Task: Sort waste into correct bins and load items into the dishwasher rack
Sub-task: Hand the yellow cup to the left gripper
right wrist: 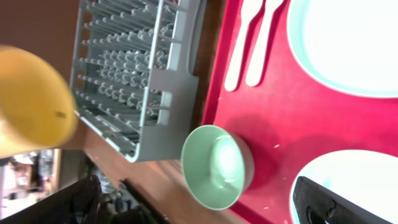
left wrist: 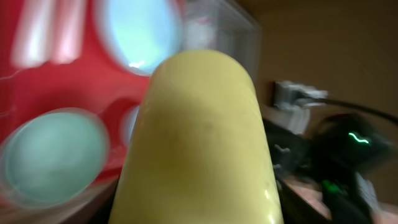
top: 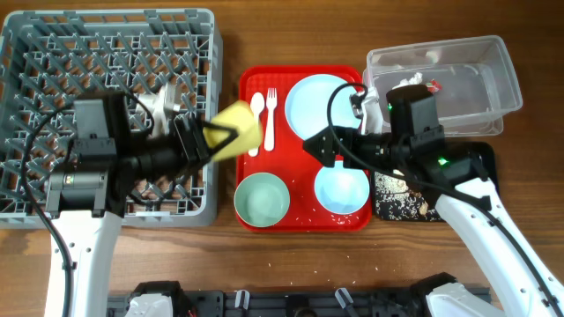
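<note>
Left claw: my left claw [top: 214,136] is clamping the small yellow cup [top: 238,129] and holding it on its side in the air, over the gap between the dishwasher rack [top: 211,97] and the red serving tray [top: 304,222].
Right claw: my right claw [top: 319,145] is hanging wide apart and empty over the red serving tray, between the pale blue plate [top: 319,101] and the pale blue bowl [top: 342,189].
Blurred: my left wrist camera is showing the cup large in the middle, with the red tray, dishes and my right arm around it. Everything behind it is smearing, and my own fingers are not showing there.
Cut off: my right wrist camera is catching only part of the plate and an edge of the pale blue bowl.
Covered: my left arm is hiding much of the rack's middle. My right arm is crossing the black tray [top: 397,189].
Hard to make out: a red wrapper [top: 433,86] and a white wad [top: 410,81] are lying in the clear tub [top: 493,84], too small to tell more. Brownish food scraps [top: 392,183] are speckling the black tray.
Dishes, counted: one cup, one plate, two bowls, the second being the mint-green bowl [top: 262,198].
Cutlery, counted: one white spoon [top: 257,119] and one white fork [top: 270,116], lying side by side on the red tray, left of the plate.
Bins, counted: two, both sitting on the table [top: 291,264] right of the red tray.
Racks, counted: one.
</note>
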Controlling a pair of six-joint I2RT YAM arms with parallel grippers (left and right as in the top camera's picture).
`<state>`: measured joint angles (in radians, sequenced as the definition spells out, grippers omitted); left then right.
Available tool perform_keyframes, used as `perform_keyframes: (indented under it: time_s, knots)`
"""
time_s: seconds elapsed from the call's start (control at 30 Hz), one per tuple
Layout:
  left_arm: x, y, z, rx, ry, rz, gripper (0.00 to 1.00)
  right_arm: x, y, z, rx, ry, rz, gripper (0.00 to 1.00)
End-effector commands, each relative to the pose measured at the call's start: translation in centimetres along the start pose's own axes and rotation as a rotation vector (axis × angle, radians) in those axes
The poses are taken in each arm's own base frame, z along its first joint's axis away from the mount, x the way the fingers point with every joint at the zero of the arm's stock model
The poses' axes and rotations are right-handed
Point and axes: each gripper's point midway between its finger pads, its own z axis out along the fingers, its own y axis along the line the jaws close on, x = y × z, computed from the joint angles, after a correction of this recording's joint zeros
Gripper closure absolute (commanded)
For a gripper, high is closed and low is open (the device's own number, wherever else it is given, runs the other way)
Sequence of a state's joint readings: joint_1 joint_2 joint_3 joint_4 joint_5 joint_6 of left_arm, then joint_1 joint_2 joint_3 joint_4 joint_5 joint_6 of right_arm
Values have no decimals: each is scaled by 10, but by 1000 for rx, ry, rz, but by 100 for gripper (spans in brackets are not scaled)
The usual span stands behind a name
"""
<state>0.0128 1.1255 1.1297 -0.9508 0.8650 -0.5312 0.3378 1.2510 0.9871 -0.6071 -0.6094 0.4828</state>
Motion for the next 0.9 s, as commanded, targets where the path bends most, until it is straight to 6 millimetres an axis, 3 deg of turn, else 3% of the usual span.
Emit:
perform_keyframes:
  time_s: [0.0,0.13,0.23,0.3,0.47,0.57,0.6,0.63,0.67,0.8,0.87]
  knots:
    - [-7,87,-26,-489,-155,-94,50,-2,-12,0,69,-16,-66,0]
    - [16,148,-75,-895,-234,-294,49,0,-13,0,74,-7,-81,0]
    - [10,162,-96,-1029,-311,-306,47,1,-14,0,77,-2,-80,0]
    - [5,167,-87,-1040,-284,-310,45,1,-14,0,77,-2,-80,0]
    - [-1,170,-34,-1006,-126,-274,39,1,-14,0,77,-1,-80,0]
    - [2,177,-23,-1031,-73,-278,36,2,-14,0,77,0,-79,0]
    - [3,177,-22,-1030,-67,-282,31,2,-14,0,77,1,-78,0]
    - [4,177,-21,-1024,-62,-285,20,2,-14,0,77,1,-78,0]
    - [5,173,-18,-994,-45,-289,2,2,-14,0,77,1,-79,0]
    - [-6,139,-23,-862,-51,-247,0,2,-28,-3,162,-8,-97,0]
    - [-15,100,-30,-746,-64,-109,0,6,-41,-15,356,-14,-149,0]
